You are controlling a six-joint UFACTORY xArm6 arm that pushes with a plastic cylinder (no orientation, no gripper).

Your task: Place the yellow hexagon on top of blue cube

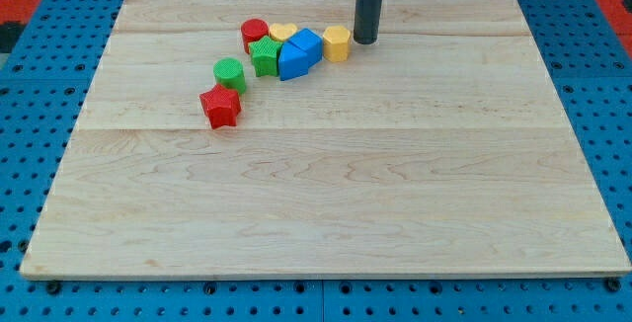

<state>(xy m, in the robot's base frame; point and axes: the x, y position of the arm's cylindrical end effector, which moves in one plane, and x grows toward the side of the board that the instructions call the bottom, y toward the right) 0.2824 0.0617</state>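
Note:
The yellow hexagon [338,41] sits near the view's top centre, touching the right side of a blue block [307,48]. A second blue block [291,60] adjoins it on the left; which one is the cube I cannot tell. My tip [365,40] rests on the board just right of the yellow hexagon, touching it or nearly so. The dark rod rises out of the view's top.
A green star-like block [265,55], a red cylinder [255,34] and a second yellow block [282,33] cluster left of the blue blocks. A green cylinder [229,72] and a red star [220,106] lie lower left. The wooden board [326,203] lies on a blue pegboard.

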